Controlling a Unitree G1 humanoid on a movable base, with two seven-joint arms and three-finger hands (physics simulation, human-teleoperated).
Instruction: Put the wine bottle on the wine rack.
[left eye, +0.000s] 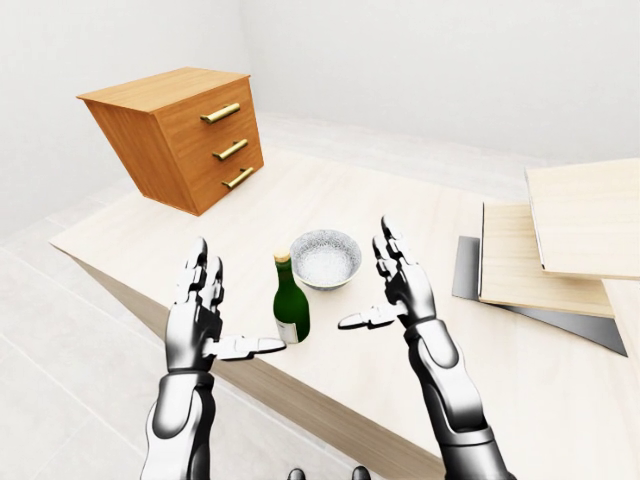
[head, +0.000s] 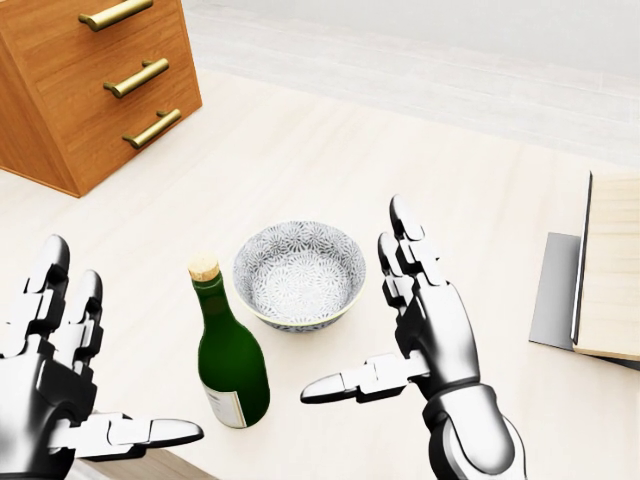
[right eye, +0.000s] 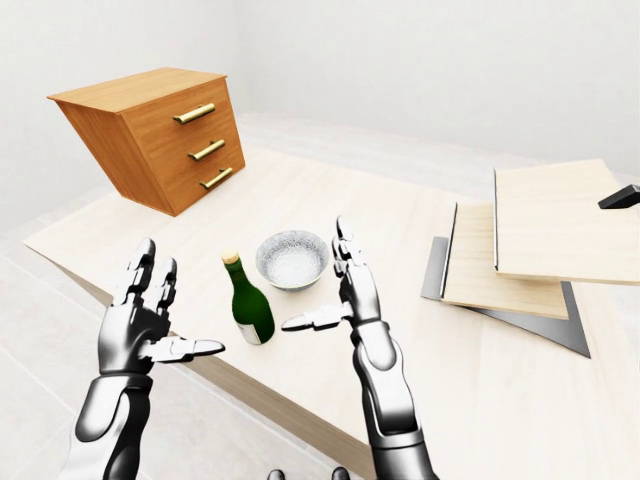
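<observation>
1. The left hand (head: 60, 385) and right hand (head: 420, 335) are raised palms inward on either side of the wine bottle (head: 228, 350), fingers spread apart and holding nothing.
2. The green, corked bottle stands upright near the bench (head: 300, 160) edge, just beside a patterned bowl (head: 299, 273) that looks empty.
3. The pale wooden bench also carries a drawer chest (left eye: 180, 135) and stacked boards (left eye: 560, 240) in a white room.

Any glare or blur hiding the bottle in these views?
Head view: sharp, wine bottle fully visible, only small highlights on the green glass, soft shadows under the bowl. Left-eye view: evenly lit, no blur; the bottle just shows smaller between both open hands.
</observation>
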